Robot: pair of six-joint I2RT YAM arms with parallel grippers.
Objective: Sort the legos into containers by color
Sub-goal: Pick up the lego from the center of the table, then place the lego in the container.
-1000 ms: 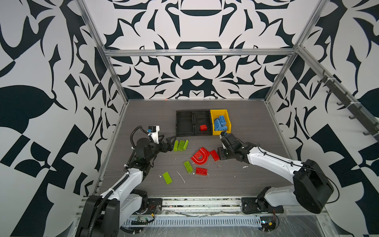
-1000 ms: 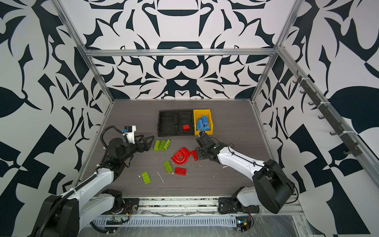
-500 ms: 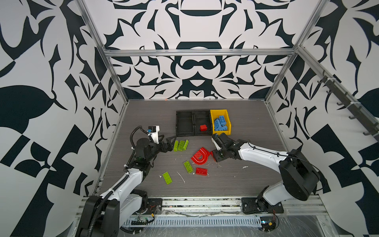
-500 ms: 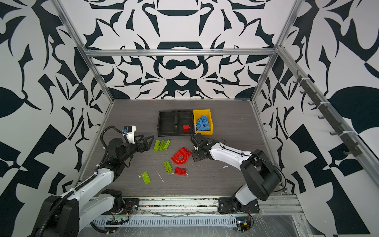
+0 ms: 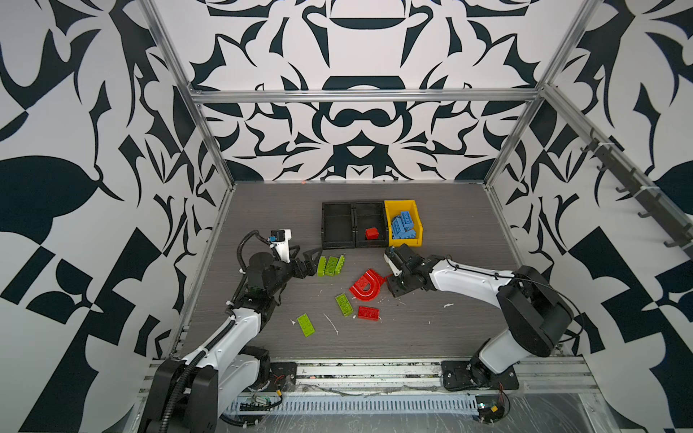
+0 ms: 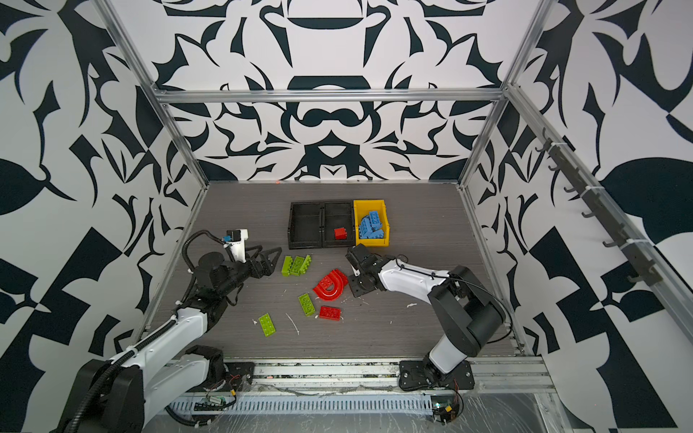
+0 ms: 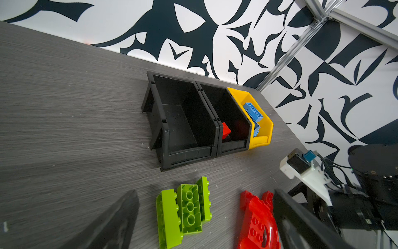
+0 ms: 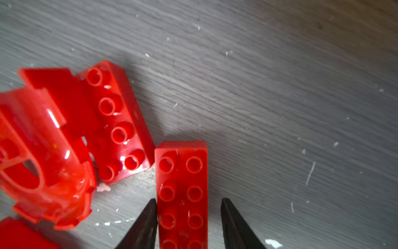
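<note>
Blue studded bricks (image 5: 404, 226) fill the yellow plastic bin (image 5: 407, 242). One red brick (image 5: 372, 233) sits in the middle black bin (image 5: 369, 215). Lime green bricks (image 5: 330, 265) and a red arch (image 5: 358, 291) lie outside.

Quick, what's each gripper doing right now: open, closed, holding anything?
Left gripper: wide open, empty, at the green bricks.
Right gripper: open, straddling a red brick, not clamped yet.

Your bench (image 8: 280, 86) shows a matt grey wood-grain surface, finely ridged and flecked with white crumbs (image 8: 310, 172). The red arch (image 8: 53, 151) is glossy moulded plastic with bright glints — the red brick (image 8: 183, 183) beside it looks duller, lightly scuffed. You see matt black plastic in the black bins (image 7: 187, 154), a soft sheen on the yellow bin (image 7: 259, 140), and brushed metal frame rails (image 5: 360, 96).
</note>
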